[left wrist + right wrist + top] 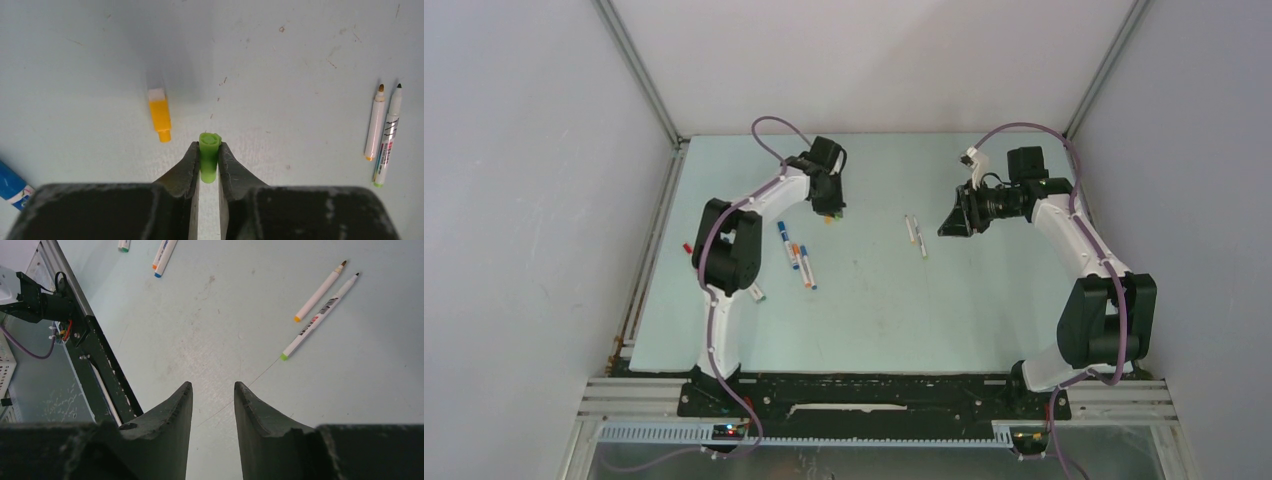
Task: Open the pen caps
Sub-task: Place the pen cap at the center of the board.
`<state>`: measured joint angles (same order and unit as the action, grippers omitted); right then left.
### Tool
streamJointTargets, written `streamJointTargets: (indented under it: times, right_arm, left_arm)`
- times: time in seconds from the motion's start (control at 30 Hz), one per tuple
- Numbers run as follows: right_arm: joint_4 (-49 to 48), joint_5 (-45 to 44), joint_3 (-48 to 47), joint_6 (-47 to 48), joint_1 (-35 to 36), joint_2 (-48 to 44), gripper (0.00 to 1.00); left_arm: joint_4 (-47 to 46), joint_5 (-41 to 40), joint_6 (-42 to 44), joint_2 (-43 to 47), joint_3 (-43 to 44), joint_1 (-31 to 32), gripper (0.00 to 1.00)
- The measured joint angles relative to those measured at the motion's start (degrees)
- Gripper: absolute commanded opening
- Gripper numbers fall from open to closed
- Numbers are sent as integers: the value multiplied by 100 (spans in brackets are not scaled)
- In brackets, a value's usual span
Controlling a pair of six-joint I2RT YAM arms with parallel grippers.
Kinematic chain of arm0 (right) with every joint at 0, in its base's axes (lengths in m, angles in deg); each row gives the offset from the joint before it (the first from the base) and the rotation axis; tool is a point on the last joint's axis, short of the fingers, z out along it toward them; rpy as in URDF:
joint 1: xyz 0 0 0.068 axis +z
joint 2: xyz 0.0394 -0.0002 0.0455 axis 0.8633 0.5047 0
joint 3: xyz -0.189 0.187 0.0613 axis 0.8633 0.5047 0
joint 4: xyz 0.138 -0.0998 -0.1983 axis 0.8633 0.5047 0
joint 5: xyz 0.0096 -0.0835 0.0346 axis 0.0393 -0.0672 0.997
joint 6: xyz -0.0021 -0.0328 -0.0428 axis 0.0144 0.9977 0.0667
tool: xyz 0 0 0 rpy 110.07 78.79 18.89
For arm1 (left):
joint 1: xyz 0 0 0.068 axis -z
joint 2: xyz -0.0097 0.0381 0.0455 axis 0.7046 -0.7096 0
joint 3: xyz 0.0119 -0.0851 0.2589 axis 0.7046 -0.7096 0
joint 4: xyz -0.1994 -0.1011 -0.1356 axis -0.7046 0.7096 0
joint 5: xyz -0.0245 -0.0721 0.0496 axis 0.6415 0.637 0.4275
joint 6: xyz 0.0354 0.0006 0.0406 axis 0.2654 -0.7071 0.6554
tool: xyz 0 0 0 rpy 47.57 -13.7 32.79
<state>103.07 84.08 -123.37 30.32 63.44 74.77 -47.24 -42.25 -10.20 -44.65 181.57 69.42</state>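
My left gripper [208,150] is shut on a green pen cap [209,157], held just above the table at the far left-centre [829,208]. An orange-yellow cap [160,115] lies on the table just ahead and to the left of it. My right gripper [212,387] is open and empty, raised above the table at the right [957,222]. Two uncapped white pens lie side by side, one with an orange end [318,292] and one with a green end [320,315]; they also show in the top view [915,235].
Several capped pens with blue and orange ends [796,256] lie left of centre. Another pen [755,292] lies by the left arm. A small red piece [687,247] sits near the left wall. The black frame rail [95,355] runs along the table's near edge.
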Motion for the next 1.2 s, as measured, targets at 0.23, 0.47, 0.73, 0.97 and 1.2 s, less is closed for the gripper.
streamJointTargets:
  times: [0.23,0.47,0.73,0.97,1.2]
  right_arm:
    - [2,22,0,7,-4,7,39]
    - [4,57,0,13,-26,15,39]
    - [24,103,0,13,-63,15,39]
    - [44,149,0,15,-109,15,39]
    - [81,247,0,72,-153,15,39]
  left_arm:
    - [243,-13,61,-378,476,2,24]
    - [411,-28,103,-557,627,2,28]
    - [496,-26,107,-573,627,2,29]
    - [433,15,162,-326,529,2,29]
    - [-343,103,295,1434,-1008,2,29]
